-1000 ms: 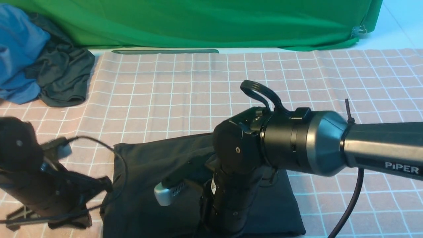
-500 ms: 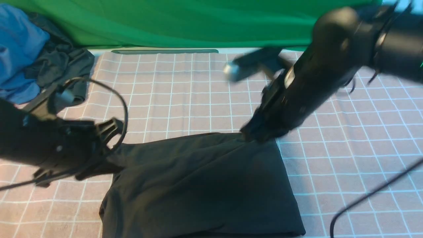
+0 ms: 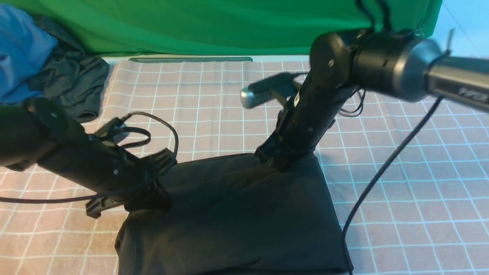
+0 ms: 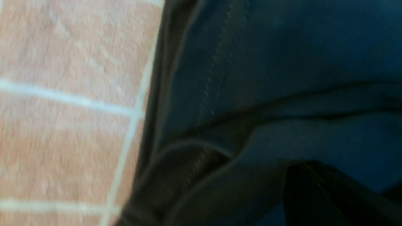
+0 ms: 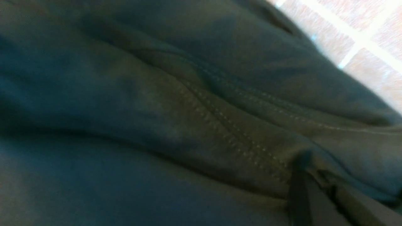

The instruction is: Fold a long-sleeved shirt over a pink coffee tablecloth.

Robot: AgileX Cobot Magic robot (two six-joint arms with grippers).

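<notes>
Backdrop and surroundings, front view.
A plain green backdrop cloth (image 3: 214, 26) spans the far side of the scene, hanging in soft folds, its lower edge bunched along a pale table surface (image 3: 114, 59). A metal clip (image 3: 414, 35) pinches the cloth at its far right corner. Right of the backdrop, a light blue-white surface (image 3: 464, 19) shows. At the far left lies a heap of clothes: a blue garment (image 3: 21, 49) with a dark grey-green garment (image 3: 72, 84) just beside it, touching. Lighting is even and diffuse, with soft shadows.
</notes>
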